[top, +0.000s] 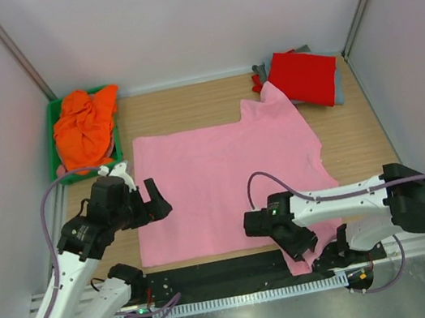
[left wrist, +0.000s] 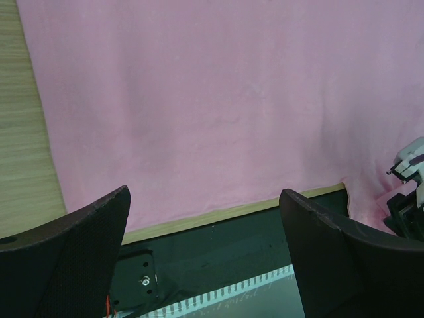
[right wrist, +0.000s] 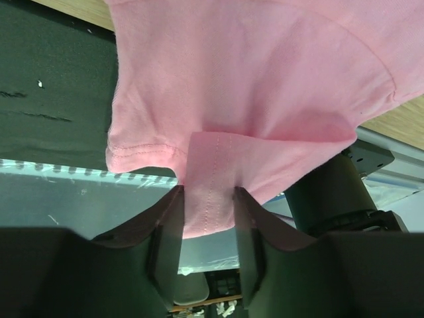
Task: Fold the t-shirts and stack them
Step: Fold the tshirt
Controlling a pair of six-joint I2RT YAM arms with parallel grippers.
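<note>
Right tool sits narrowed around the pink shirt's hem past the surface's near edge; whether it grips, one cannot tell. Left tool hovers wide at the shirt's left edge.

Cloth, all matt: soft light pink cloth t-shirt, smooth weave with a stitched hem; bright orange cloth t-shirt, crumpled; folded red cloth t-shirt, flat.
Green plastic crate, slight sheen.
Pale wood-grain tabletop, matt.
Black strip along the near edge, matt.
Left gripper fingers: black, finely pebbled.
</note>
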